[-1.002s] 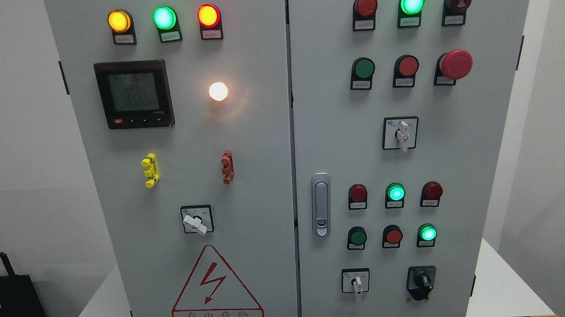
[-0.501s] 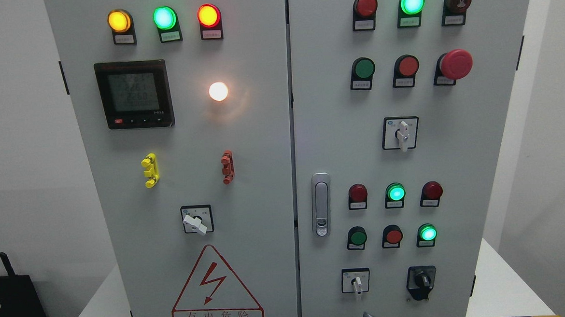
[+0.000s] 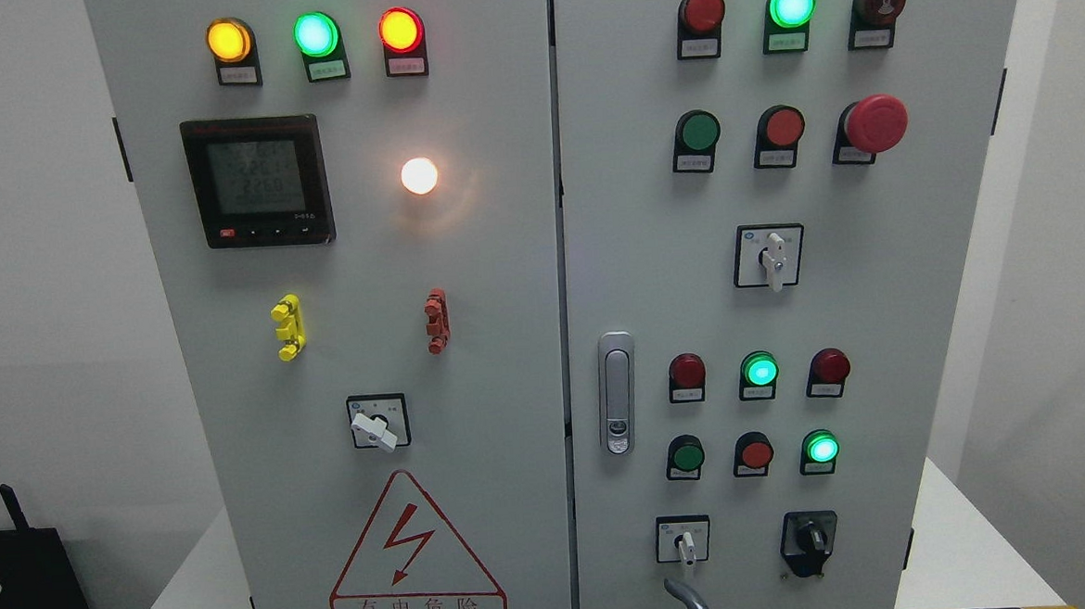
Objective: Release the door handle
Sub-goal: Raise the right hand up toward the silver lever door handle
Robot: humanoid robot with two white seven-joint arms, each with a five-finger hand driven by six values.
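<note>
Only one fingertip of my hand [image 3: 691,603] shows, a grey curved digit rising from the bottom edge of the head view, just right of the middle. I cannot see from which side its arm comes in, so I cannot say whether it is my left or right, and I cannot tell whether the hand is spread or curled. It touches nothing that I can see; it sits below the small white rotary switch [image 3: 684,541] on the right door [image 3: 877,305] of the grey cabinet.

The door handle [image 3: 617,392], a silver upright latch with a keyhole near its lower end, lies flush against the right door just beside the seam between the two doors, well above my fingertip and apart from it. Both doors appear closed.

On the left door [image 3: 233,432] are a digital meter [image 3: 257,181], lit lamps and a red lightning warning triangle [image 3: 415,557].
</note>
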